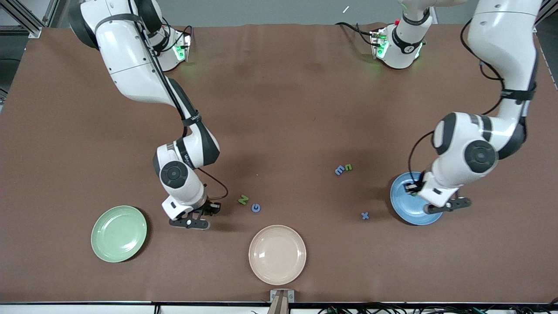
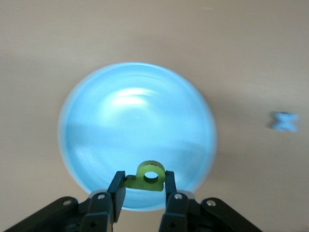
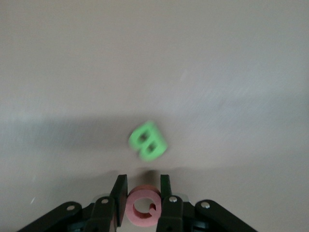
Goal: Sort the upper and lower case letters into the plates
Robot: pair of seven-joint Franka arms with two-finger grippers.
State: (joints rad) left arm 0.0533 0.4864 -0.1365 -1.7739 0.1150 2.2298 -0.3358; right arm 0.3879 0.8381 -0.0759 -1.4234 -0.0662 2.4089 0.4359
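Observation:
My left gripper (image 1: pixel 457 204) (image 2: pixel 144 178) hangs over the blue plate (image 1: pixel 403 198) (image 2: pixel 135 121), shut on a yellow-green letter (image 2: pixel 150 176) with a round hole. Over the table between the mint green plate (image 1: pixel 118 233) and a green N (image 1: pixel 243 199), my right gripper (image 1: pixel 192 223) (image 3: pixel 143 186) is shut on a pink ring-shaped letter (image 3: pixel 143 208). Below it a green B (image 3: pixel 147 140) lies on the table. Loose on the table are a blue G (image 1: pixel 256 208), a blue m (image 1: pixel 339 170), a green n (image 1: pixel 348 167) and a blue x (image 1: pixel 365 215) (image 2: pixel 285 122).
A cream-beige plate (image 1: pixel 277 254) sits near the table edge closest to the front camera, between the two other plates. A small camera mount (image 1: pixel 281 298) stands at that edge. Both arm bases stand along the edge farthest from the front camera.

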